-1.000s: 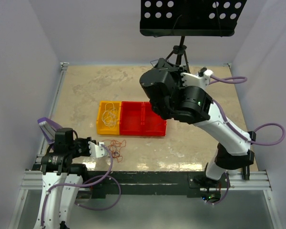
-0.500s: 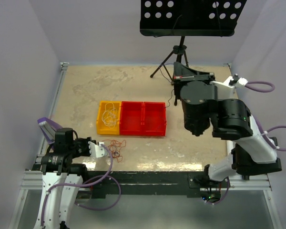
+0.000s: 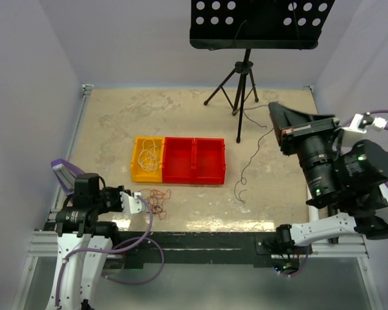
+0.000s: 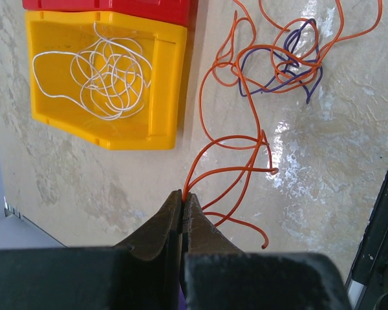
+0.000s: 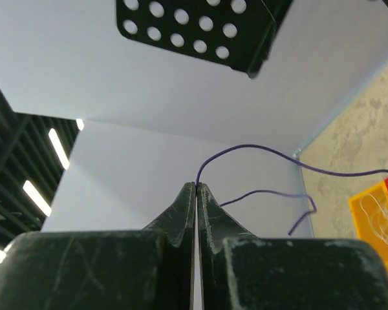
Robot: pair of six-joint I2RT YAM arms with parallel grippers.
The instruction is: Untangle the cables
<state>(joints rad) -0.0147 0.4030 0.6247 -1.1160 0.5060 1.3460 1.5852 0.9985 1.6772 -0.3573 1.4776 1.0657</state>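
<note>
orange cable (image 4: 233, 139) is what my left tool (image 4: 183, 194) is pinched shut on, low over the tabletop (image 3: 116, 123) just in front of the bins, with the rest of that cable lying in loose loops beyond the tips. my right tool (image 5: 196, 185) is closed on a thin purple cable (image 5: 271, 151) and is raised high on the right side; from above, that cable hangs down to the tabletop well apart from the orange heap. the white cable (image 4: 110, 64) lies coiled by itself in the yellow bin (image 4: 168, 90), so i judge that one finished, while the red bins (image 3: 207, 161) beside it look to hold nothing. what is left, as i read it: a purple strand (image 4: 291, 74) loops through the far end of the orange heap, and i cannot tell whether it is part of the piece i am holding up or a separate one. that knot needs pulling apart, then the orange and purple each need a place of their own, so i would call the job roughly midway.
</note>
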